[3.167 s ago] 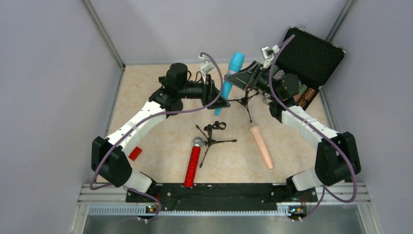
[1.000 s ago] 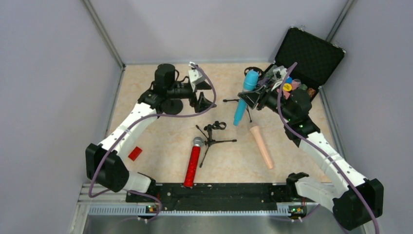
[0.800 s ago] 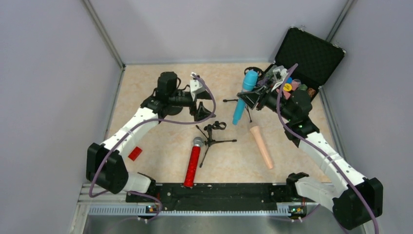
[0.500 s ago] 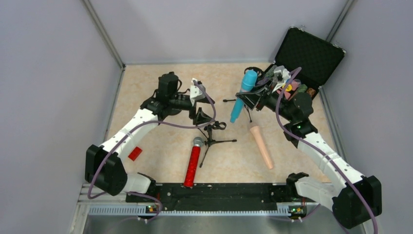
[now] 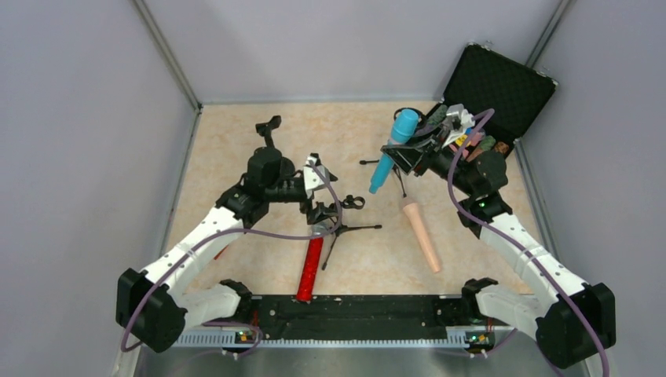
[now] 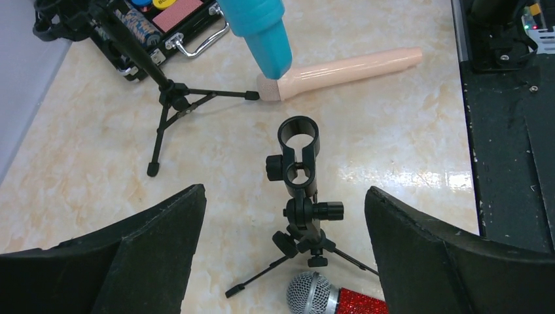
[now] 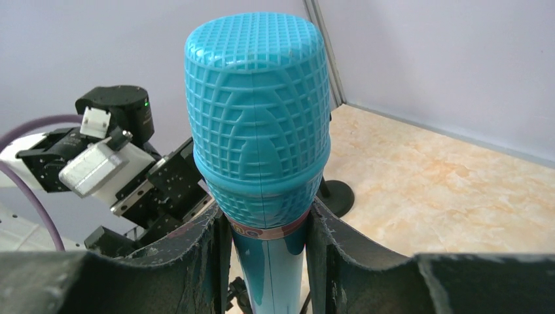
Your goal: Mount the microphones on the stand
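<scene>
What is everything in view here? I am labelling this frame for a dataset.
teal microphone: one, teal-blue, raised, gripped by the right arm
red microphone: one, glittery red with a silver mesh head, lying near centre
peach microphone: one, pale peach, lying right of centre
centre tripod stand: one, black, clip empty, mid-table
second tripod stand: one, black, towards the case
case: one, black, open, far right corner
table: one, beige marble
left fingers: black, open, above the centre tripod stand
right fingers: black, shut on the teal microphone

Stand (image 5: 351,202) central, first microphone (image 5: 311,267) before it, second microphone (image 5: 422,236) right — case (image 5: 503,86) behind
</scene>
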Controlling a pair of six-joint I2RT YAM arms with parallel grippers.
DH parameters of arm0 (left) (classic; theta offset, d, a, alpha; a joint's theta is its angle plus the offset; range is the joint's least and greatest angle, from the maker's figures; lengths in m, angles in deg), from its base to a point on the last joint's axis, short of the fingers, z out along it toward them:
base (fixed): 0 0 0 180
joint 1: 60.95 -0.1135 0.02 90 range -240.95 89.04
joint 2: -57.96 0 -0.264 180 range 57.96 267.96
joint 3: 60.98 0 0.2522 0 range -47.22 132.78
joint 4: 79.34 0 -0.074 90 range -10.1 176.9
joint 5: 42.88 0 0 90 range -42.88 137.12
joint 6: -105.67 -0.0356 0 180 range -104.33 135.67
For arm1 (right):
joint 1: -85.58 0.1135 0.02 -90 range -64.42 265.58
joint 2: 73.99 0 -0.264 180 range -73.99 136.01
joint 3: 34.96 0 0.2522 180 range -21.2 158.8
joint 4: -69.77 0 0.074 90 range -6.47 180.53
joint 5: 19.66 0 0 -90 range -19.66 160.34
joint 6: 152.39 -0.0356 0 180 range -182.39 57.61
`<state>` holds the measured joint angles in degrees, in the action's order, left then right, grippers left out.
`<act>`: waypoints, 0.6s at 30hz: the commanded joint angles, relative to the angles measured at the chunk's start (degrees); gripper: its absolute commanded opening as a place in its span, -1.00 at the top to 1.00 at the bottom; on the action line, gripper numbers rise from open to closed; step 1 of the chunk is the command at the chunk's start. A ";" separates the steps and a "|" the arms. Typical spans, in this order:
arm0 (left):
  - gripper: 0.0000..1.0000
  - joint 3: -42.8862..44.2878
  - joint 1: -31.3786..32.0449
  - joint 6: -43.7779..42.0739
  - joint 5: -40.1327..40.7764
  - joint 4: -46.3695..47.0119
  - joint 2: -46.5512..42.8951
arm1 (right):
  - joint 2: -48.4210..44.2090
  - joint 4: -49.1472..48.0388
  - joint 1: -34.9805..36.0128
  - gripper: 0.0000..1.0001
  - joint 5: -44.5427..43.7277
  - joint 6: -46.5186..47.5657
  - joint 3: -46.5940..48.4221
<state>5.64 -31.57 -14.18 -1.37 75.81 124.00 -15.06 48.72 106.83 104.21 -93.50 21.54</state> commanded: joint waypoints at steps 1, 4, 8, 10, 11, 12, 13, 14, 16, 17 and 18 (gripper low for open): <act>-0.91 -3.16 0.88 3.26 4.99 7.64 -2.38 | -0.23 -4.42 0.41 1.00 -0.79 -0.97 0.69; -0.89 -2.26 1.15 3.84 6.97 5.55 -1.35 | -0.22 -4.67 0.37 1.00 -0.82 -1.28 0.94; -0.83 -1.02 1.61 4.31 7.52 3.60 0.62 | -0.31 -4.62 0.36 1.00 -1.00 -1.33 0.61; -0.79 -0.84 1.77 4.70 6.94 3.62 1.60 | -0.47 -4.64 0.37 1.00 -1.17 -1.33 0.35; -0.77 -0.72 1.85 4.78 6.67 3.56 2.16 | -0.67 -4.43 0.37 1.00 -1.29 -1.23 0.33; -0.75 -0.62 1.97 4.74 6.31 3.35 2.70 | -0.82 -4.14 0.37 1.00 -1.46 -1.04 0.41; -0.73 -0.43 2.07 4.71 5.90 3.09 3.15 | -1.04 -3.81 0.37 1.00 -1.58 -0.81 0.41; -0.70 -0.25 2.24 4.73 5.58 2.83 3.62 | -1.22 -3.66 0.37 1.00 -1.73 -0.60 0.29; -0.65 -0.21 2.66 4.89 5.68 2.50 4.18 | -1.44 -3.61 0.37 1.00 -2.00 -0.33 0.10; -0.61 -0.21 3.07 4.89 6.16 2.34 4.47 | -1.43 -3.60 0.37 1.00 -2.04 -0.35 0.03; -0.56 -0.05 3.39 4.63 6.84 1.96 4.83 | -1.41 -3.60 0.37 1.00 -2.06 -0.38 -0.10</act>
<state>3.09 -29.21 -9.65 4.75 77.60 127.98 -15.06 47.94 106.83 102.94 -94.46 21.54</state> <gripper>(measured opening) 0.816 0.391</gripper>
